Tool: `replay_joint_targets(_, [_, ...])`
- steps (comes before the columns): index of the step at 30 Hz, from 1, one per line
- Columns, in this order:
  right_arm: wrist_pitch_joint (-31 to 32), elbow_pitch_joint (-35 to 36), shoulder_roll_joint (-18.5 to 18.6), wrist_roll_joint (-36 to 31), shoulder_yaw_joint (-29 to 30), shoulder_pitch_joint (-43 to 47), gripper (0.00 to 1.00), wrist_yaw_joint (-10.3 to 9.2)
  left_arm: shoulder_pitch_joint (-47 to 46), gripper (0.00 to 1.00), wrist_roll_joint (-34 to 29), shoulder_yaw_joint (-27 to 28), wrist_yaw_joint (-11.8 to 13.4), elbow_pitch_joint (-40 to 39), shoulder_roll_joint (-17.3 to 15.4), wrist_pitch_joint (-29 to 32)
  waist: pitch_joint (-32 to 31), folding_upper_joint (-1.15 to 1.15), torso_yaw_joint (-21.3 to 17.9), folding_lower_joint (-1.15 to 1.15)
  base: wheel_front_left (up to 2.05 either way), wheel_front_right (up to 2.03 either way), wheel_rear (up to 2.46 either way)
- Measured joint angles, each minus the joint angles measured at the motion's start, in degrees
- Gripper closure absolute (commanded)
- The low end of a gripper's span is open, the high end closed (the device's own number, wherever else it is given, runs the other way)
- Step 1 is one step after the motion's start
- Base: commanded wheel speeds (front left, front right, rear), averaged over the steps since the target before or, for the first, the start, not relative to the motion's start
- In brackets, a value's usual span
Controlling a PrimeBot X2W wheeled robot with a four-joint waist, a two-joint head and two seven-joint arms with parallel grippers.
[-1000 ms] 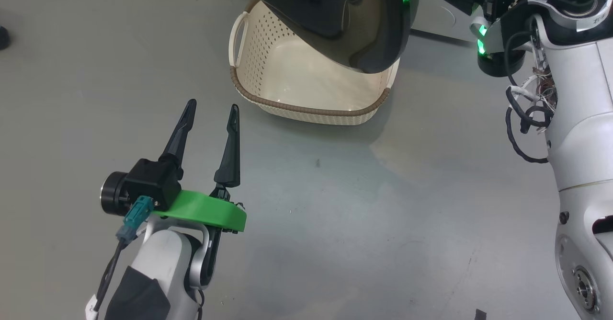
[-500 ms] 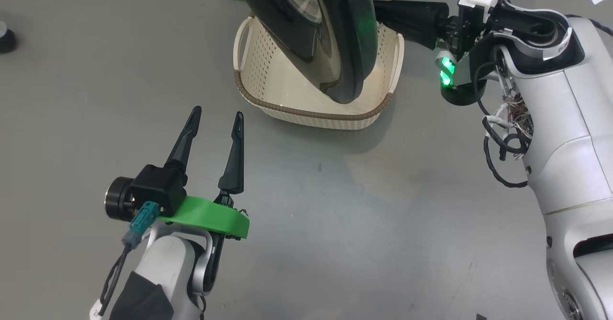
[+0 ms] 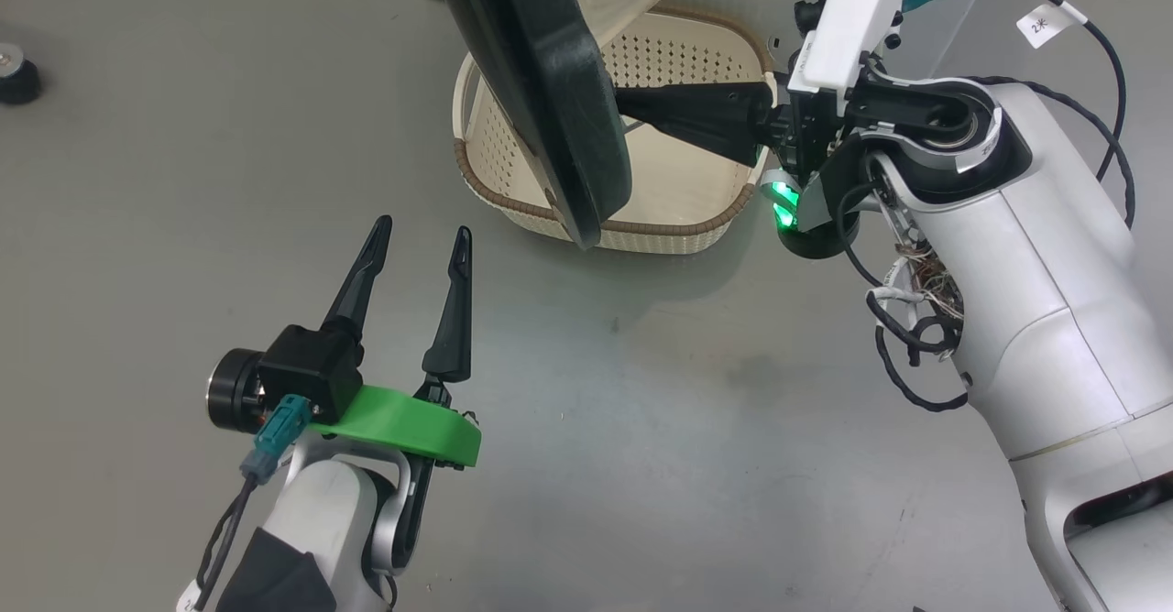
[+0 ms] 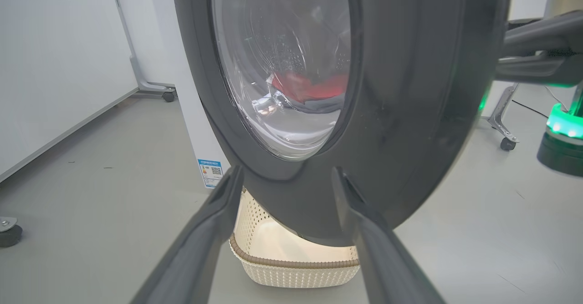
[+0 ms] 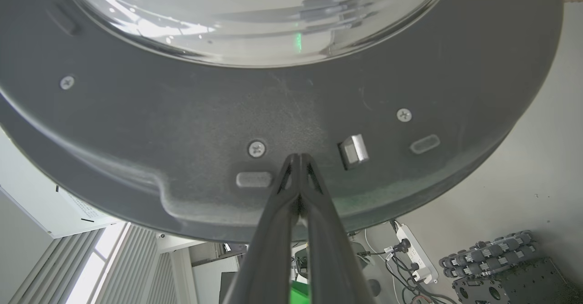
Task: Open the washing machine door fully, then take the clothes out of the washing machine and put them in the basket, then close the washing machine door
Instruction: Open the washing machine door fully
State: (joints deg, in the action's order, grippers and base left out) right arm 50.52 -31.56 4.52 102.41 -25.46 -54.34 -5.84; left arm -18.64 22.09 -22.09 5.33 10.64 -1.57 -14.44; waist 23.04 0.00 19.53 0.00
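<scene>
The washing machine door (image 3: pixel 550 90) stands swung out edge-on over the basket (image 3: pixel 641 220). My right gripper (image 3: pixel 630 103) is shut, its tips against the door's inner face (image 5: pixel 182 126) beside the metal latch (image 5: pixel 353 149). My left gripper (image 3: pixel 422 227) is open and empty above the floor, short of the basket's near-left corner. In the left wrist view the open left gripper (image 4: pixel 288 171) faces the door's outer rim (image 4: pixel 410 113). Red clothes (image 4: pixel 309 85) show through the door's glass bowl. The white washing machine (image 4: pixel 193 113) stands behind, and the basket (image 4: pixel 296 267) is below the door.
A small black foot (image 3: pixel 14 76) sits on the grey floor at far left. My white right arm (image 3: pixel 1026 273) with loose cables takes up the right side. A power strip (image 5: pixel 412 254) and cables lie beyond the door. Wheeled stand legs (image 4: pixel 503 135) are behind.
The door has swung further open toward the left, with my shut right gripper following behind it. More of the basket is uncovered. The head camera has shifted; my left gripper stays open.
</scene>
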Motion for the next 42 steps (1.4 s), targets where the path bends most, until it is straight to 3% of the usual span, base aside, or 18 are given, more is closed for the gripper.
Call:
replay_joint_targets(17, [-7.1,1.0,-0.1,0.4,-4.1,0.6,1.00,-0.69,0.0,0.00,-0.2,1.8,0.3,0.2,0.0,0.0,-0.5,0.00,-0.3,0.00,0.00,0.00,0.00])
replay_joint_targets(25, [-11.3,-0.5,0.8,-5.1,-4.6,3.0,1.00,2.94,0.2,0.00,-1.3,3.9,0.4,1.2,0.0,0.0,-2.9,0.00,-2.5,0.00,0.00,0.00,0.00])
replay_joint_targets(34, [-25.2,-0.2,7.1,-20.1,-7.0,5.2,1.00,11.61,2.8,0.00,-3.0,7.9,0.4,2.1,-0.1,0.0,-6.2,0.00,-6.4,0.00,0.00,0.00,0.00])
replay_joint_targets(42, [-39.6,2.4,14.6,-39.0,-13.0,7.7,1.00,12.35,4.0,0.00,-4.1,10.2,0.4,2.4,-0.1,0.0,-9.3,0.00,-10.1,0.00,0.00,0.00,0.00])
